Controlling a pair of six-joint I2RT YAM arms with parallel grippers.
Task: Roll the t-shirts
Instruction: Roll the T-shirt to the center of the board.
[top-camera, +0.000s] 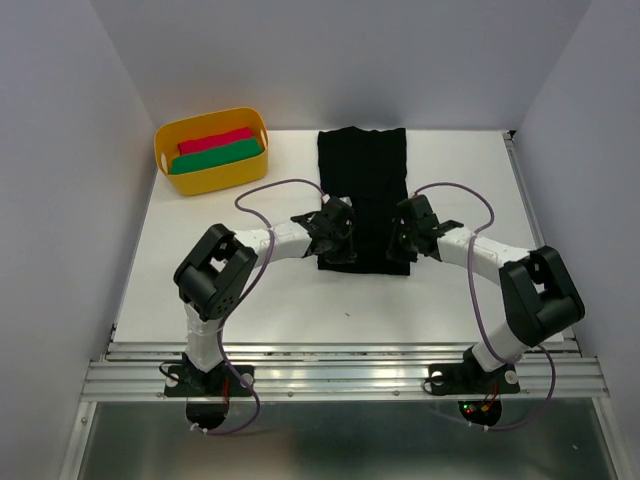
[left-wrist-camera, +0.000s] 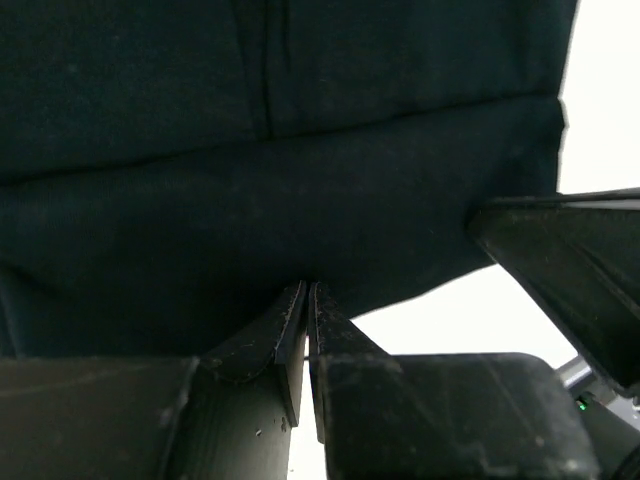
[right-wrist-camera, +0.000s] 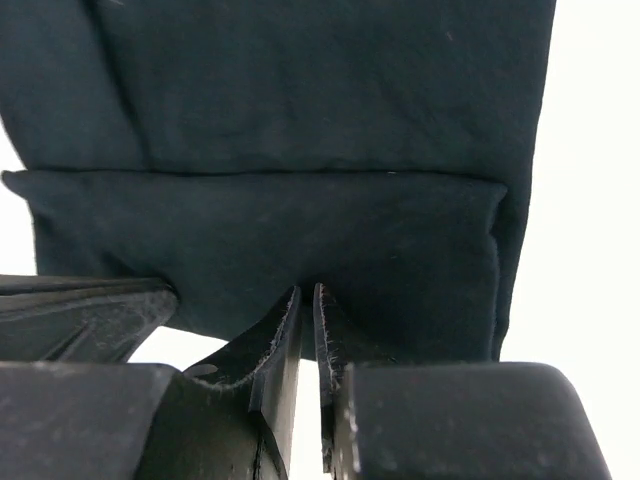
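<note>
Nearest: left claw (left-wrist-camera: 308, 290) and right claw (right-wrist-camera: 307, 292), each pinched narrow on the near folded edge of the black t-shirt (top-camera: 362, 165), whose long axis I see running straight away from both across the surface (top-camera: 200, 285), arms equally near.

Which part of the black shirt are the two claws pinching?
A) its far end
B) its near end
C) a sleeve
B: the left gripper and the right gripper are both shut on the near, folded-over end of the black t-shirt.
</note>
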